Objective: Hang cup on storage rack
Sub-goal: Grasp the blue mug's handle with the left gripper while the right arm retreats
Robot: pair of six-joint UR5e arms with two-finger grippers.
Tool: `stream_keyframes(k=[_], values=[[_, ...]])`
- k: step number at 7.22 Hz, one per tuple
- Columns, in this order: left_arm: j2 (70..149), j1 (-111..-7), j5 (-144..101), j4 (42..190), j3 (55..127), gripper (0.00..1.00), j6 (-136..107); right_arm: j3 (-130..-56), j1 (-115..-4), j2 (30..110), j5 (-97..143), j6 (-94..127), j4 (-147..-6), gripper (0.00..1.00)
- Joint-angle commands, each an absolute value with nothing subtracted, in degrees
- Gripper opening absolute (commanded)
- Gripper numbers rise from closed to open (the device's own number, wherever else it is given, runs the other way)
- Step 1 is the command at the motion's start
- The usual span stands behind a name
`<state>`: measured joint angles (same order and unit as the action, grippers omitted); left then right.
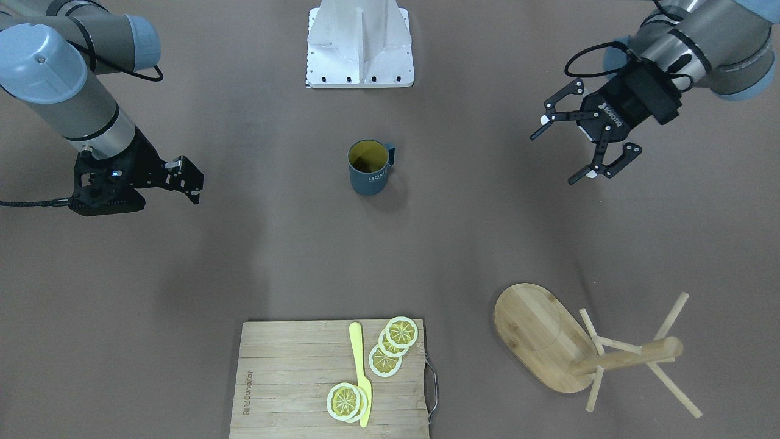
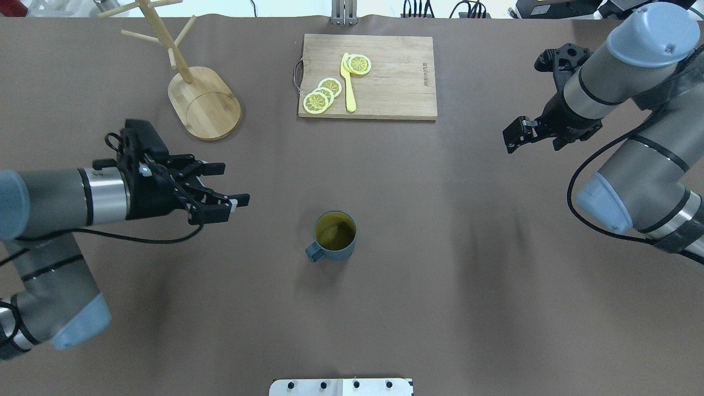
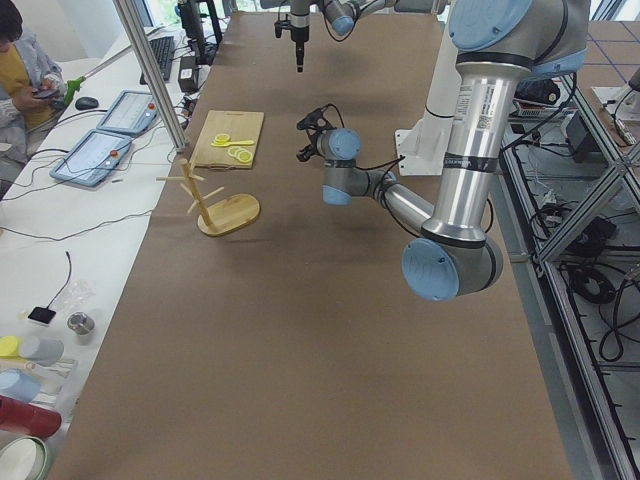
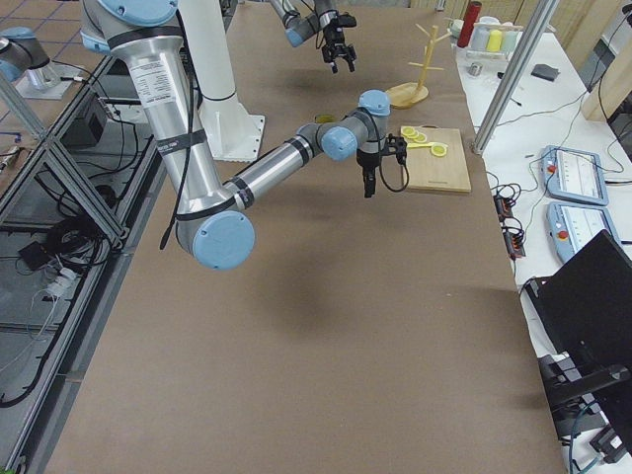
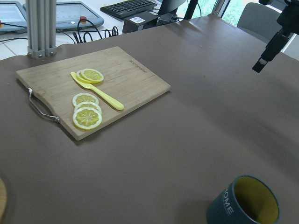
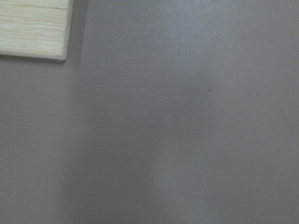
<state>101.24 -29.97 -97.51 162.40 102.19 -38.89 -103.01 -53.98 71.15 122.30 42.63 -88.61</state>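
The dark slate-blue cup point(image 2: 334, 235) with a yellow inside stands upright at the table's middle, its handle toward the robot's left and near side. It also shows in the front view point(image 1: 368, 167) and low in the left wrist view point(image 5: 243, 203). The bamboo storage rack point(image 2: 204, 102) stands at the far left, with its pegs bare point(image 1: 627, 356). My left gripper point(image 2: 234, 184) is open and empty, hovering left of the cup and apart from it point(image 1: 556, 157). My right gripper point(image 2: 511, 142) is open and empty, far right of the cup point(image 1: 194, 194).
A wooden cutting board point(image 2: 385, 77) with lemon slices point(image 2: 322, 96) and a yellow knife point(image 2: 348, 82) lies at the far middle. Its corner shows in the right wrist view point(image 6: 32, 28). The robot's white base point(image 1: 359, 42) is at the near edge.
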Motion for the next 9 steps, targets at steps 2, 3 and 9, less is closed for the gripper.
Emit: stream_keyframes(k=[2,3,9], values=[[102.1,-16.8,-81.6,163.0,101.0,0.95,-37.4,-95.9,-66.1,74.7,131.1,23.4,-88.6,1.0],[104.0,-15.8,-80.2,163.0,98.5,0.95,-37.3,-95.3,-70.4,77.1,132.3,16.5,-88.8,1.0],[110.6,-13.7,-77.8,163.4,90.9,0.88,-34.5,-95.9,-71.2,79.1,133.2,14.8,-88.4,1.0]])
